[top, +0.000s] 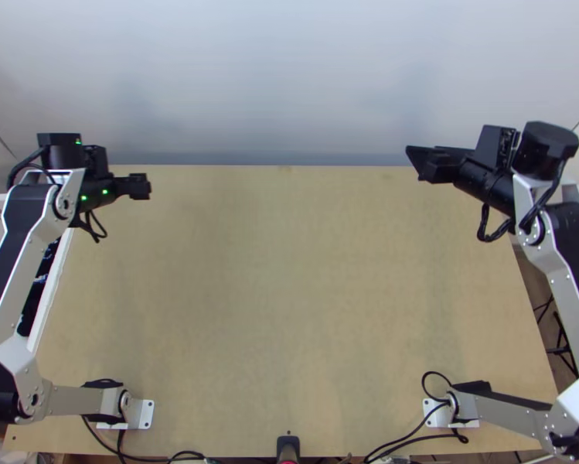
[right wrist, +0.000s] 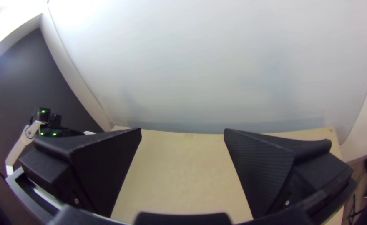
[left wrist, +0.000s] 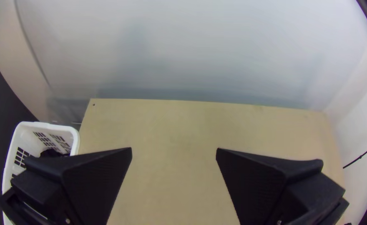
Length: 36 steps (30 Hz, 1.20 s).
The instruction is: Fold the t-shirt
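My left gripper (top: 140, 186) is over the table's far left part in the top view. The left wrist view shows that gripper (left wrist: 174, 152) open, its two black fingers wide apart with bare wood between them. Over the far right part, my right gripper (top: 428, 162) stands near the back edge. In the right wrist view the same gripper (right wrist: 182, 132) is open too, holding nothing. I make out no t-shirt on the wooden table (top: 289, 294).
A white basket (left wrist: 73, 135) with dark cloth (left wrist: 52, 153) inside stands beside the table's left edge. A pale wall (top: 289, 77) rises behind the table. Cables (top: 413, 439) lie along the near edge, by a dark object (top: 287, 445).
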### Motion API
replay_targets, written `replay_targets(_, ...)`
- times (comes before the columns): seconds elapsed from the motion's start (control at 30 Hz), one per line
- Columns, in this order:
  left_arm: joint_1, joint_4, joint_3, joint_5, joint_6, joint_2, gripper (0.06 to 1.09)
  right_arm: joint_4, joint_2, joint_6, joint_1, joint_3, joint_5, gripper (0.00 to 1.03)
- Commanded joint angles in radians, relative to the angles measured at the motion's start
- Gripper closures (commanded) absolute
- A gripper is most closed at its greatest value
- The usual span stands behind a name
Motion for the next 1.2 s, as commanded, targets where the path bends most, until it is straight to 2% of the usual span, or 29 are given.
replay_targets(0.0,0.138,-0.007,-0.025,-0.004,0.043,0.024,0.10,-0.100,0.059,0.062,0.034,0.139,-0.154,0.11)
replay_targets(0.17,0.305,0.035,-0.041,-0.004,0.094,0.027,0.10,-0.111,0.070,0.062,0.091,0.150,-0.165,0.11)
replay_targets(0.27,0.407,0.033,-0.062,-0.004,0.163,0.047,0.10,-0.111,0.070,0.055,0.121,0.133,-0.164,0.11)
replay_targets(0.5,0.652,0.116,-0.139,-0.002,0.261,0.151,0.10,-0.111,0.062,0.004,0.190,0.089,-0.153,0.11)
replay_targets(0.63,0.759,0.159,-0.121,0.002,0.281,0.231,0.10,-0.097,0.062,-0.042,0.244,0.072,-0.059,0.10)
replay_targets(0.8,0.838,0.163,-0.102,0.004,0.313,0.338,0.10,-0.092,0.069,-0.056,0.302,0.070,-0.018,0.11)
replay_targets(0.97,0.867,0.171,-0.107,0.004,0.357,0.433,0.10,-0.066,0.096,-0.060,0.344,0.095,0.062,0.11)
replay_targets(1.17,0.885,0.200,-0.055,0.007,0.348,0.545,0.10,-0.066,0.116,-0.064,0.382,0.125,0.103,0.11)
